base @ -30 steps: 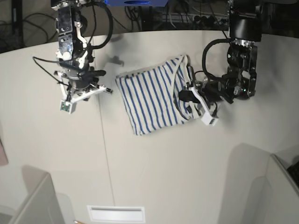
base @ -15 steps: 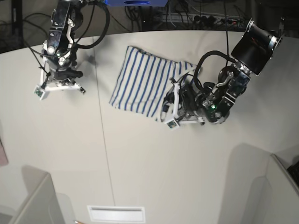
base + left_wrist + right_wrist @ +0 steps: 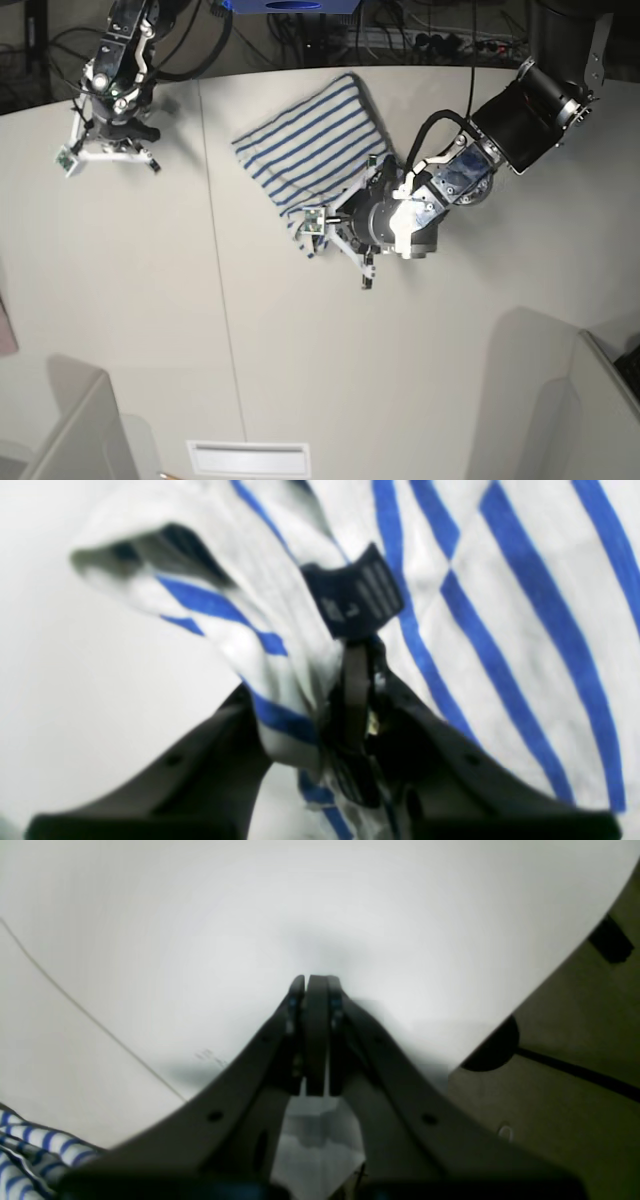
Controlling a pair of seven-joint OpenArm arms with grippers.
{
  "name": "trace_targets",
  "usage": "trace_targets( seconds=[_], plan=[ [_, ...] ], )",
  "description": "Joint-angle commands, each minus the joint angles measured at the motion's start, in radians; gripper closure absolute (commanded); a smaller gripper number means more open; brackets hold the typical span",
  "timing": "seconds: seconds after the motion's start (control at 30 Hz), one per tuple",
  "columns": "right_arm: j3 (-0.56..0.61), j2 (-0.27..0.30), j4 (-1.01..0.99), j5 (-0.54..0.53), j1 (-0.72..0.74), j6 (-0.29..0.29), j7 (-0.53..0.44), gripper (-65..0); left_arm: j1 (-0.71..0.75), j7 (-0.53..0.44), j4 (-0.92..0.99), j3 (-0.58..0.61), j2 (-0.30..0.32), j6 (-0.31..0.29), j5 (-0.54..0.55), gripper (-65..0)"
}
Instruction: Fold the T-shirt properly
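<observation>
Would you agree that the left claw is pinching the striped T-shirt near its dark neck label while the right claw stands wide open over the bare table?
Not quite: the right claw is shut, with its jaws pressed together over the bare table, as the right wrist view shows. The rest holds: the left claw is pinching the striped T-shirt near its dark neck label.

one t-shirt (image 3: 312, 148); one table (image 3: 420, 340); two claws, left claw (image 3: 318, 228), right claw (image 3: 98, 160).

White, blue-striped T-shirt (image 3: 310, 150), seemingly navy label (image 3: 352, 592)
</observation>
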State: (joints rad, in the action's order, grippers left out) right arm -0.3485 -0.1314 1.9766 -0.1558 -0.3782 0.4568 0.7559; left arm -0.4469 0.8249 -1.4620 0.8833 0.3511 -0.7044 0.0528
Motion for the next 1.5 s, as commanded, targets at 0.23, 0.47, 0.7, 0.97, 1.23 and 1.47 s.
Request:
trace_targets(
  seconds=[0.23, 0.47, 0.7, 0.97, 1.23, 1.47],
  plan=[
    [0.006, -0.007, 0.016, -0.006, -0.02, 0.0, -0.036, 0.0, -0.016, -0.026, 0.053, 0.003, -0.054, 0.006, -0.086, 0.0],
    [-0.004, -0.003, 0.014, -0.163, -0.035, 0.0, -0.039, 0.0, -0.091, -0.209, 0.134, 0.181, -0.051, 0.006, -0.086, 0.0],
    [-0.004, -0.003, 0.014, -0.166, -0.034, 0.0, -0.039, 0.0, -0.161, -0.376, 0.22, 0.215, -0.054, 0.006, -0.086, 0.0],
    [0.004, -0.003, 0.013, -0.164, -0.02, 0.001, -0.037, 0.0, -0.249, -0.602, 0.32, 0.343, -0.054, 0.006, -0.086, 0.0],
    [0.006, -0.004, 0.011, -0.166, -0.017, 0.001, -0.037, 0.0, -0.318, -0.738, 0.39, 0.405, -0.067, 0.006, -0.086, 0.0],
    [0.059, -0.004, 0.01, -0.161, -0.014, 0.001, -0.031, 0.0, -0.349, -0.789, 0.395, 0.408, -0.125, 0.006, -0.086, 0.0]
  ],
)
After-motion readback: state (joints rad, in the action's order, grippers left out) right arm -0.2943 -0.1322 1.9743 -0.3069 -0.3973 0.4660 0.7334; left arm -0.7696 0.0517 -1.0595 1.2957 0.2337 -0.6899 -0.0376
